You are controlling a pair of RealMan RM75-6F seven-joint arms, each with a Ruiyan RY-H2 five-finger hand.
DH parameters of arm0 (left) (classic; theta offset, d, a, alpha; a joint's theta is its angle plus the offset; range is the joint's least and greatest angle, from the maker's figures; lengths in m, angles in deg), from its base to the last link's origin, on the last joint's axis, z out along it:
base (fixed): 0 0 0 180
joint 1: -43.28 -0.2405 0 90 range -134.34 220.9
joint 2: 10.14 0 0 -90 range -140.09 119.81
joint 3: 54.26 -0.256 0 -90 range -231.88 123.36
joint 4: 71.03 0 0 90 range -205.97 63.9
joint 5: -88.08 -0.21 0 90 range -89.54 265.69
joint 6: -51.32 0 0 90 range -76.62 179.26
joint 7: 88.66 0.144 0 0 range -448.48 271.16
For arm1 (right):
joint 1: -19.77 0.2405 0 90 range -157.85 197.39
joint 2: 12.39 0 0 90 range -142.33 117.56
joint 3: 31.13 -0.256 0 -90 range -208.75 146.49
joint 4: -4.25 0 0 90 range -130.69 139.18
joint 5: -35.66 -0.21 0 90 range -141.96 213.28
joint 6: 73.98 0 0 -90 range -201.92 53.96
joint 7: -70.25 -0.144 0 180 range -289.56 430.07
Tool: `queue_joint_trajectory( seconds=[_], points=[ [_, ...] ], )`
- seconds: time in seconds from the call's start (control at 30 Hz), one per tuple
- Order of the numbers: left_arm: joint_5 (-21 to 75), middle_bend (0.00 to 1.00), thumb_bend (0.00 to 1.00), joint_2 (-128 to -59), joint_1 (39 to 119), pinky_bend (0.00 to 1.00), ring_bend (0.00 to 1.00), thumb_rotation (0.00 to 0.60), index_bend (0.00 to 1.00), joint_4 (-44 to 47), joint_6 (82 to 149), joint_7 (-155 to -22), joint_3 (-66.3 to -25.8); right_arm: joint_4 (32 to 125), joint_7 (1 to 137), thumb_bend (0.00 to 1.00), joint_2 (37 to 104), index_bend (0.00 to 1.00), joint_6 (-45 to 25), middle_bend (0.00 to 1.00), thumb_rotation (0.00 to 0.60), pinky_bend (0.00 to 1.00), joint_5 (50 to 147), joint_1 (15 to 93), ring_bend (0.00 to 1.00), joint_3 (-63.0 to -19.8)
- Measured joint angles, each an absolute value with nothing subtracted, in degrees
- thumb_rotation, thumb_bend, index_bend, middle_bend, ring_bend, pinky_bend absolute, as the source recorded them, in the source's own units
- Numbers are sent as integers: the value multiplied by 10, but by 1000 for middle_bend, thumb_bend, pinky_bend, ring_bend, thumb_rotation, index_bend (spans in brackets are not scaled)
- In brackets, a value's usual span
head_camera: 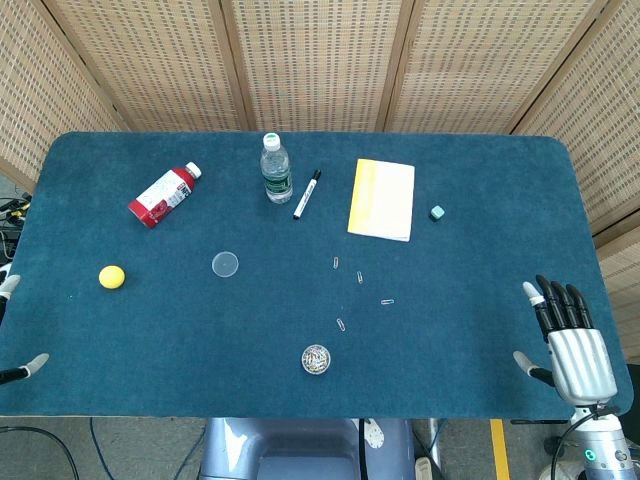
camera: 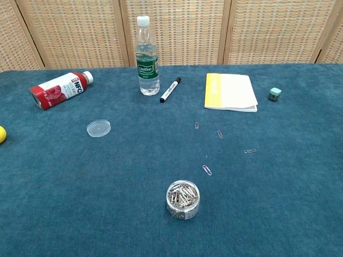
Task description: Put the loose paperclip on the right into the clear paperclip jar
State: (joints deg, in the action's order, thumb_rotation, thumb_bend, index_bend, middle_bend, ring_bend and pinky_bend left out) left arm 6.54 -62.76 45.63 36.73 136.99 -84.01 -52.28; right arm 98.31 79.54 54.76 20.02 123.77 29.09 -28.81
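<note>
My right robot hand (head_camera: 572,345) sits at the near right corner of the worktop (head_camera: 120,330), fingers apart and pointing away from me, holding nothing; only the head view shows it. Of the left robot hand (head_camera: 22,371) I see just two pale tips at the left edge, so I cannot tell how it lies.

I judge the task is at its start: nothing is grasped, and the reach has not begun; the right hand is well apart from the clip.

Four loose clips lie on the blue cloth; the one furthest right is my clip (camera: 250,151), lying flat and alone, between the jar (camera: 183,199) and the yellow pad (camera: 230,92), right of the other three. It is thin silver wire, small, flush on the nap; I expect it will be hard to pinch without pressing into the cloth.

The jar stands upright near the front edge, open, already heaped with clips; its lid (camera: 98,128) lies well apart to the left.

Next I would bring the right hand inward and forward over the clip, lower it, and close thumb on finger; then carry left and nearer to the jar mouth.
</note>
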Motion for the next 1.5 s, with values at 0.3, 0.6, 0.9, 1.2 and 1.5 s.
queue_joint_trajectory(
  seconds=[0.3, 0.6, 0.9, 1.2, 1.5],
  points=[
    [62, 0, 5, -634, 456, 0, 0, 600, 0, 372, 1372, -824, -524, 967, 758, 0, 552, 108, 194, 0, 600, 0, 1253, 285, 0, -302],
    [65, 0, 5, -639, 459, 0, 0, 600, 0, 371, 1369, -812, -521, 960, 722, 76, 555, 357, 126, 0, 600, 0, 1260, 333, 0, -328],
    [88, 0, 5, -647, 469, 0, 0, 600, 0, 366, 1351, -798, -515, 976, 752, 169, 580, 427, -31, 0, 600, 0, 1195, 431, 0, -382],
    [112, 0, 6, -653, 478, 0, 0, 600, 0, 362, 1337, -789, -508, 924, 914, 232, 686, 476, -151, 0, 600, 0, 1052, 519, 0, -414],
    [120, 0, 6, -655, 482, 0, 0, 600, 0, 360, 1330, -785, -506, 859, 986, 297, 752, 509, -187, 0, 600, 0, 994, 560, 0, -413]
  ],
)
